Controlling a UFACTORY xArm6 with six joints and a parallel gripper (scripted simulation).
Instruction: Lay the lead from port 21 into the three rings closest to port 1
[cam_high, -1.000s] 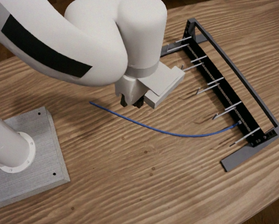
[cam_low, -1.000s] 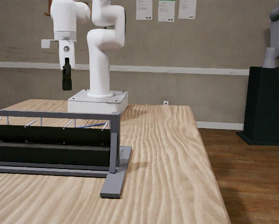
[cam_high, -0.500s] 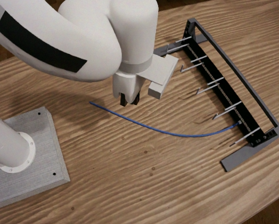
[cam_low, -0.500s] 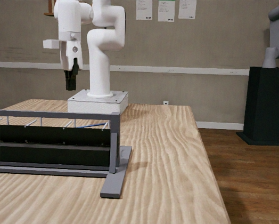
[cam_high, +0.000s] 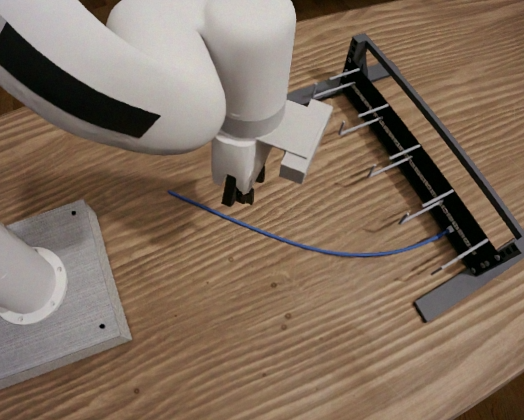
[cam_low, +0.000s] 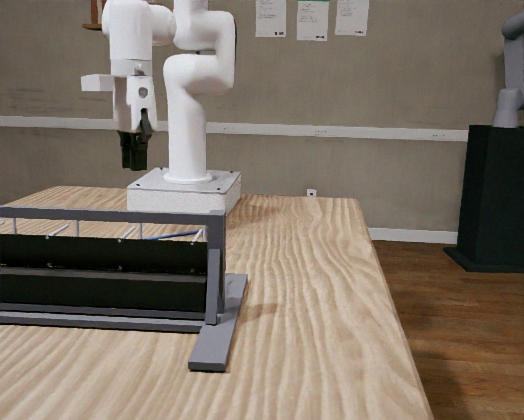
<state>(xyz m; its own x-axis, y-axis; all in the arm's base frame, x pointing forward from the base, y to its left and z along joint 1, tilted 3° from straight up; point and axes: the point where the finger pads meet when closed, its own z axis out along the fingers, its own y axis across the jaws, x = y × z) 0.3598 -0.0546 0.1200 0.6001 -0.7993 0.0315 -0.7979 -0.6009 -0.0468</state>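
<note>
The blue lead (cam_high: 300, 245) lies in a curve on the wooden table. Its plug sits in a port (cam_high: 449, 231) near the near end of the black rack (cam_high: 430, 165), and its free end (cam_high: 170, 191) lies toward the robot base. Steel rings (cam_high: 372, 117) stick out from the rack in a row; none holds the lead. My gripper (cam_high: 238, 197) hangs well above the table, over the lead's free half, partly open and empty. In the exterior view it (cam_low: 134, 157) is high above the rack (cam_low: 110, 265), and a short piece of the lead (cam_low: 172, 234) shows behind the frame.
The robot's grey base block (cam_high: 55, 280) stands at the left of the table. The rack's grey feet (cam_high: 457, 292) rest flat on the table and the rack stands upright. A dark pedestal (cam_low: 492, 197) stands on the floor, off the table.
</note>
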